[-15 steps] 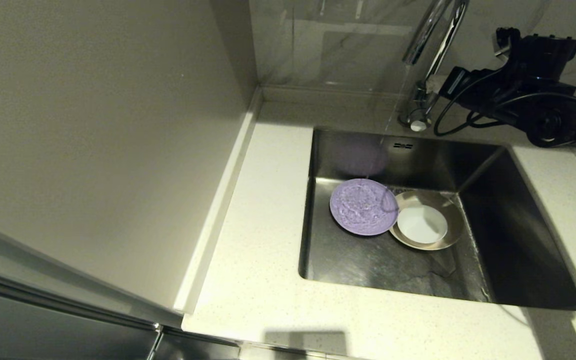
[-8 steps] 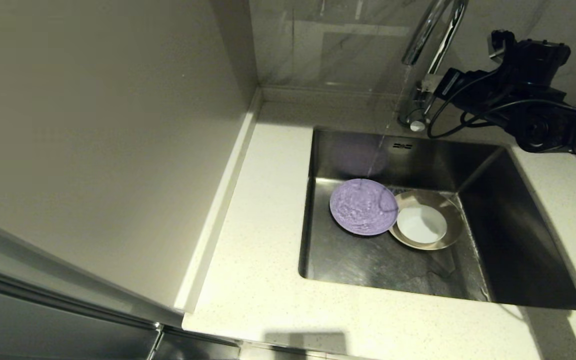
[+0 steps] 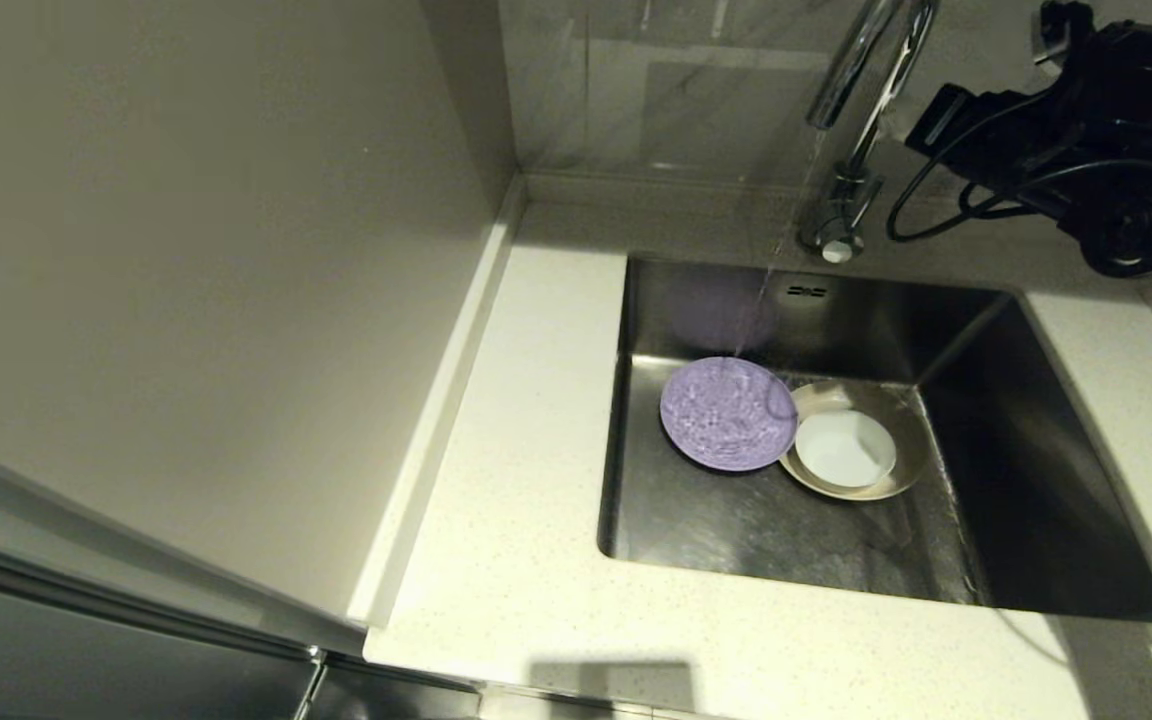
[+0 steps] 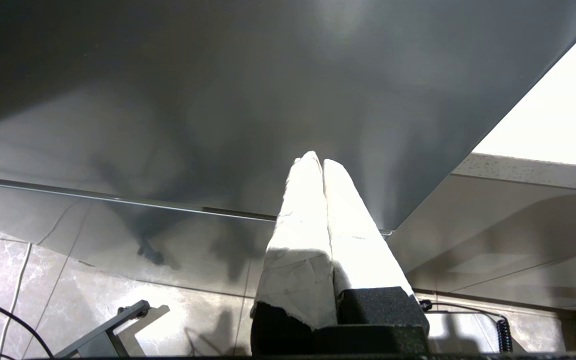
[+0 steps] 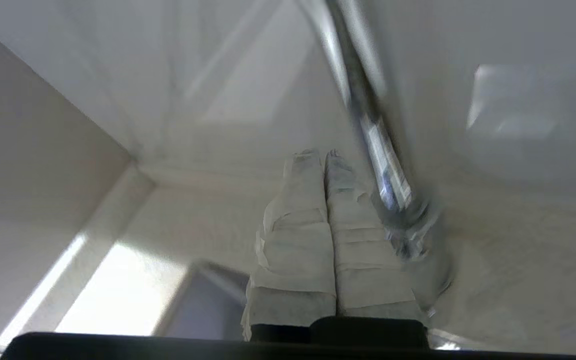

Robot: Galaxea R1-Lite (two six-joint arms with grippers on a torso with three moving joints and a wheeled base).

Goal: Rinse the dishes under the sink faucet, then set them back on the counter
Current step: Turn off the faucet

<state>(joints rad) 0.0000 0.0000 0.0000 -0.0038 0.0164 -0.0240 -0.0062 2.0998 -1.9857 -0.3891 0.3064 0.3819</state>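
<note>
The lilac-purple plate (image 3: 726, 414) lies in the steel sink (image 3: 1036, 450) at its back left, with a thin stream of water from the chrome faucet (image 3: 861, 100) falling on it. Beside it lies the cream-beige plate (image 3: 904, 440), overlapped by the purple plate's edge, and the white bowl (image 3: 844, 448) sits on it. My right arm (image 3: 1086, 130) hangs above the counter to the right of the faucet. In the right wrist view the right gripper (image 5: 324, 155) is shut and empty, close beside the faucet's stem (image 5: 373, 135). My left gripper (image 4: 316, 161) is shut and parked left of the counter.
The speckled counter (image 3: 516, 520) frames the sink on the left, front and right. A tall grey panel (image 3: 186, 250) stands along the counter's left edge. A tiled wall (image 3: 686, 80) rises behind the faucet. A black cable loop (image 3: 921, 215) hangs from my right arm near the faucet's base.
My right arm has moved up a little. Water keeps running onto the purple plate. The dishes have not moved.
</note>
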